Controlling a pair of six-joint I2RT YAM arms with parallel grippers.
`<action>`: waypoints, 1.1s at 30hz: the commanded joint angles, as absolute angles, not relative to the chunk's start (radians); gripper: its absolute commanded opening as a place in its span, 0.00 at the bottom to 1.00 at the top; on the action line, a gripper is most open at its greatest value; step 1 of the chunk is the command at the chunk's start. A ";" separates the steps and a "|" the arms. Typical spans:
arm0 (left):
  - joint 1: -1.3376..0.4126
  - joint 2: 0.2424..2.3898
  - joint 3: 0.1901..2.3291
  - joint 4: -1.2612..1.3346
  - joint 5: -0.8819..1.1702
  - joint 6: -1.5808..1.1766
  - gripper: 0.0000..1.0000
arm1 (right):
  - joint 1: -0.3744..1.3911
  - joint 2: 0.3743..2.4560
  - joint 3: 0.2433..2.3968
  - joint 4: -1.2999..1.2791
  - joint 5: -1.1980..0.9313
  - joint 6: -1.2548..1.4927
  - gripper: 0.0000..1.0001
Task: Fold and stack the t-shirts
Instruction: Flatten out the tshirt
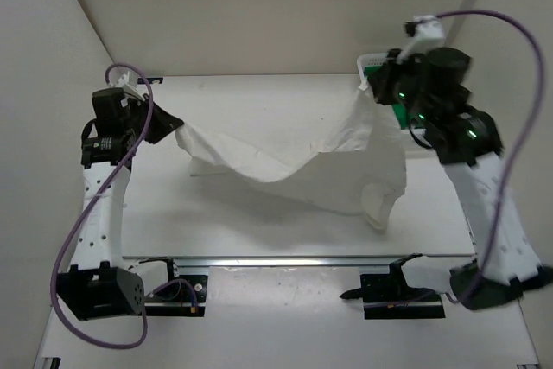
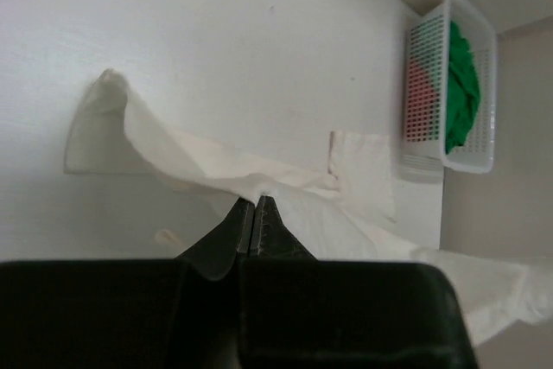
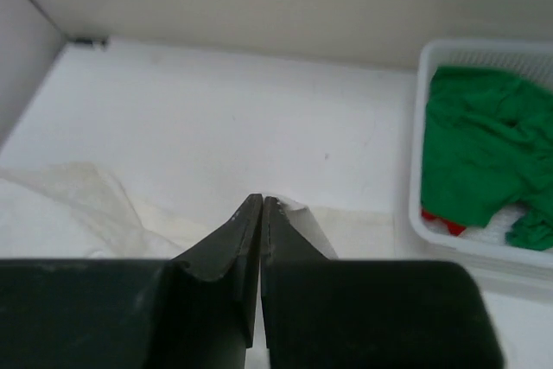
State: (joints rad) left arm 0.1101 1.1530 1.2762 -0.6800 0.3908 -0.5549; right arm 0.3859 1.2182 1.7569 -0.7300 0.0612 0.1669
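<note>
The white t-shirt (image 1: 302,157) hangs stretched between both arms above the table, sagging in the middle, its lower edge trailing on the surface. My left gripper (image 1: 166,123) is shut on its left corner; the cloth (image 2: 285,187) shows at the tips of that gripper (image 2: 256,200). My right gripper (image 1: 373,84) is shut on the right corner, held higher, with a fold of white cloth (image 3: 298,210) at its tips (image 3: 262,200). The green t-shirt (image 3: 484,149) lies crumpled in the basket, with a bit of the red t-shirt (image 3: 436,222) under it.
A white mesh basket (image 2: 449,84) stands at the back right of the table, mostly hidden behind the right arm in the top view (image 1: 373,63). Walls close in the back and both sides. The arm bases and a rail (image 1: 285,261) run along the near edge.
</note>
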 commanded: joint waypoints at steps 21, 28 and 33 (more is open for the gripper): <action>0.255 1.500 1.662 -0.240 0.678 -0.947 0.00 | 0.113 1.519 2.135 -0.503 -0.394 0.259 0.01; 0.312 1.292 1.033 -0.230 0.629 -0.755 0.02 | 0.153 1.071 1.072 -0.276 -0.373 0.440 0.00; 0.327 1.357 0.807 -0.333 0.448 -0.595 0.04 | 0.176 0.928 0.614 -0.256 -0.362 0.537 0.00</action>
State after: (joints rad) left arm 0.3111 1.3563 0.8555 -0.2737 0.5545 -0.7280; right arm 0.1684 1.0237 0.7326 -0.3012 -0.3481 0.4397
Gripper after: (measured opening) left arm 0.033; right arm 0.006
